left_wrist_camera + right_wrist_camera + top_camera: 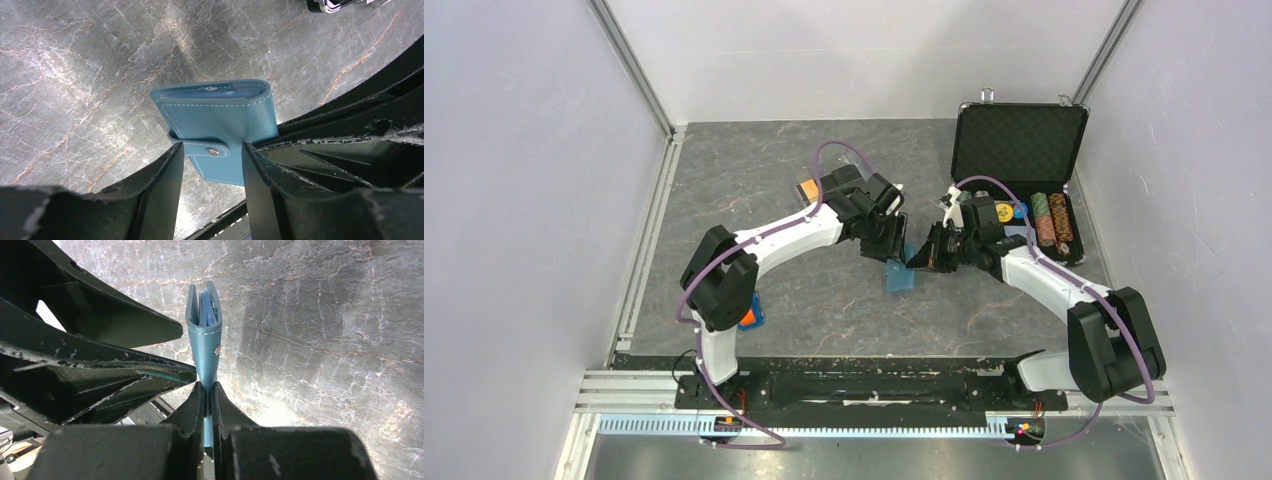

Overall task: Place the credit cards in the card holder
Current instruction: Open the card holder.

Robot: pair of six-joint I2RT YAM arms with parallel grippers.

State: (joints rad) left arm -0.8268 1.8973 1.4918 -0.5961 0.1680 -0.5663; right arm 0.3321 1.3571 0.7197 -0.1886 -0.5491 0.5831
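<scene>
right gripper (208, 386) clamps the card holder (215, 117) by one edge; left gripper (211, 147), jaws apart, straddles the snap tab (197, 148) at six o'clock. tugging it may slip the holder free.

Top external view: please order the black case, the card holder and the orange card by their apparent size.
1. The black case, clearly largest.
2 and 3. The card holder and the orange card: both small and partly covered, so I do not rank them.

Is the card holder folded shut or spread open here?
Folded shut: the card holder has its snap tab fastened over the cover; edge-on, its covers lie close together, pinched in the right claw.
</scene>
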